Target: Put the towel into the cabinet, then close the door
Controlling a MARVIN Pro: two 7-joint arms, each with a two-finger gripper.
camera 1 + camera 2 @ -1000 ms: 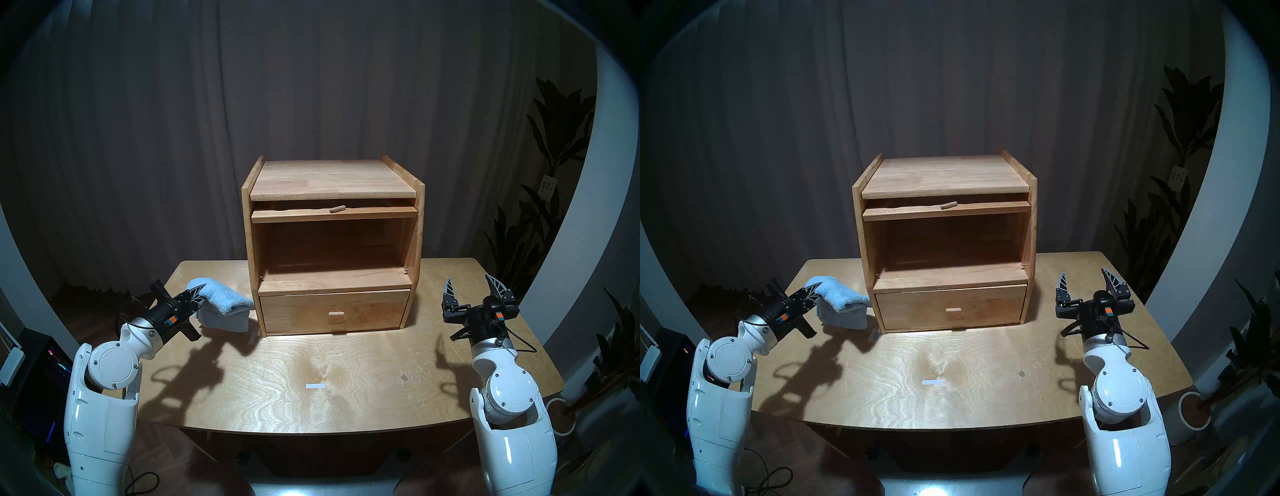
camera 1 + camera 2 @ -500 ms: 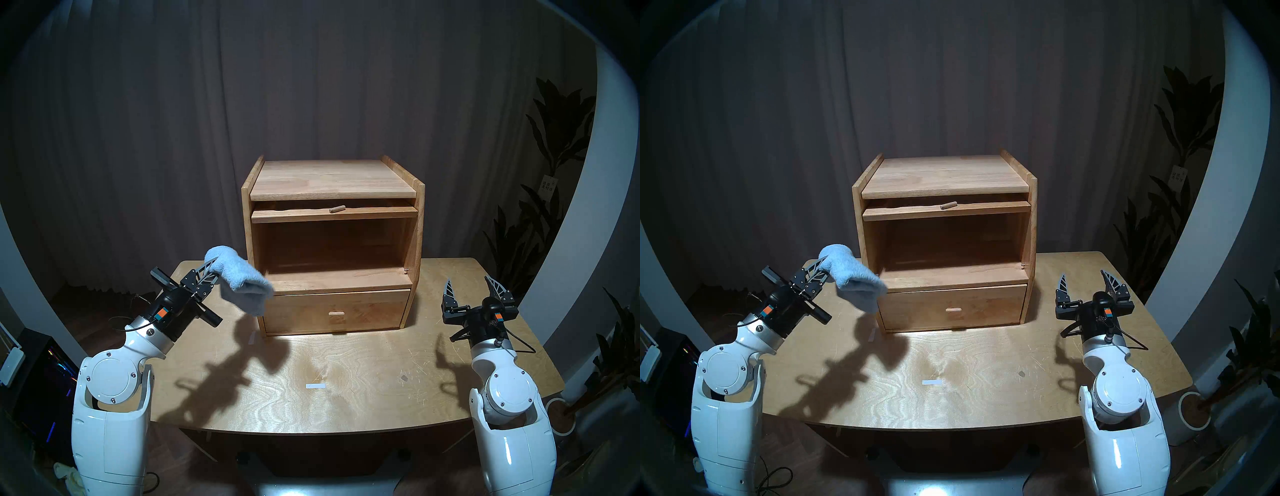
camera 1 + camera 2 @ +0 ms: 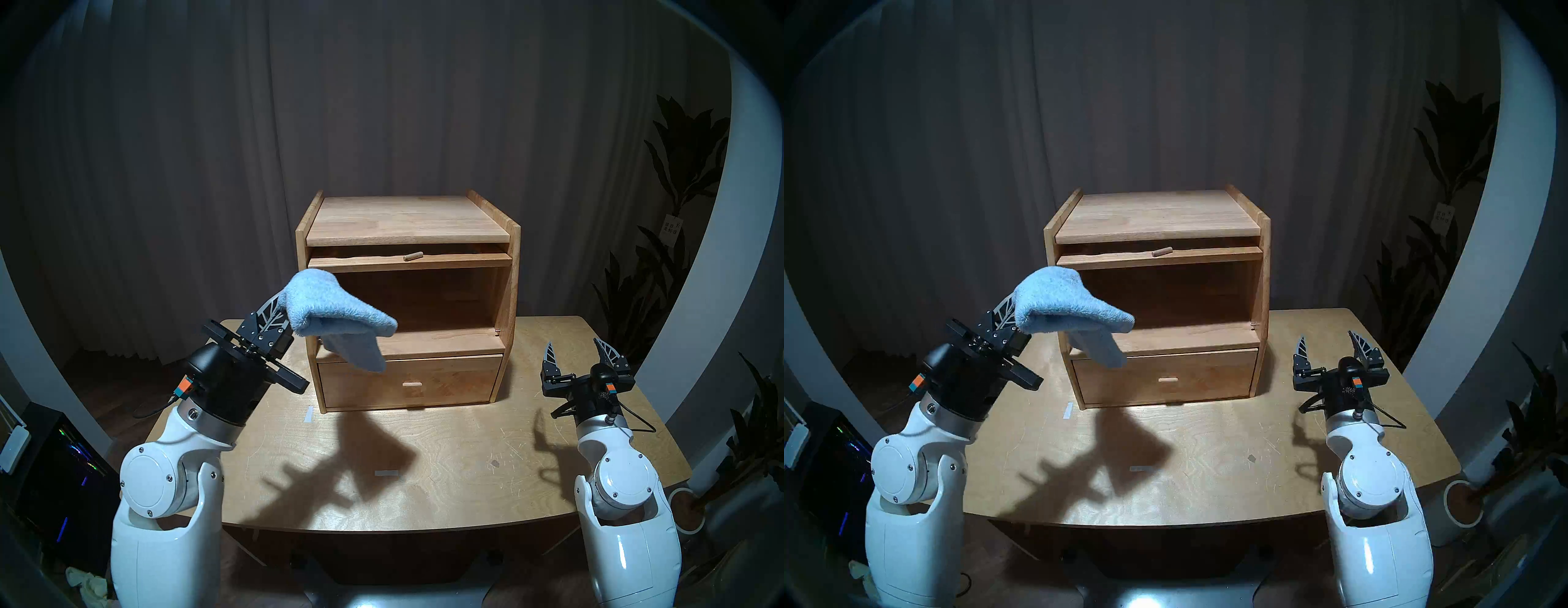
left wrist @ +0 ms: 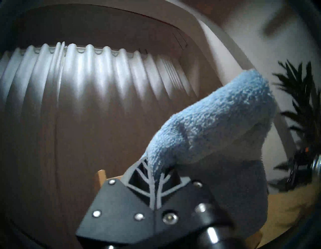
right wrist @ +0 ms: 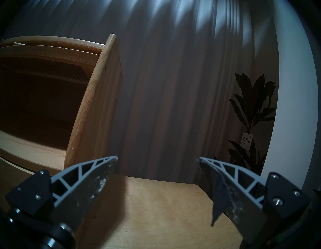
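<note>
Presently: one towel [image 3: 335, 316] clamped in left pincer [image 3: 283, 308]; right pincer [image 3: 578, 352] agape; one cabinet [image 3: 407, 220], door [image 3: 409, 262] raised.

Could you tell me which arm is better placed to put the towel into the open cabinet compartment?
Left: the left gripper is shut on the towel, raised before the cabinet opening. The right gripper is open, empty, off to the side.

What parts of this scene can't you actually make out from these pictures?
- Left gripper fingertips: buried in the towel, every view.
- Cabinet in the left wrist view: mostly behind the towel and gripper.
- Door window: the panel shows edge-on in the head views.
- Drawer contents: hidden, drawer shut.
</note>
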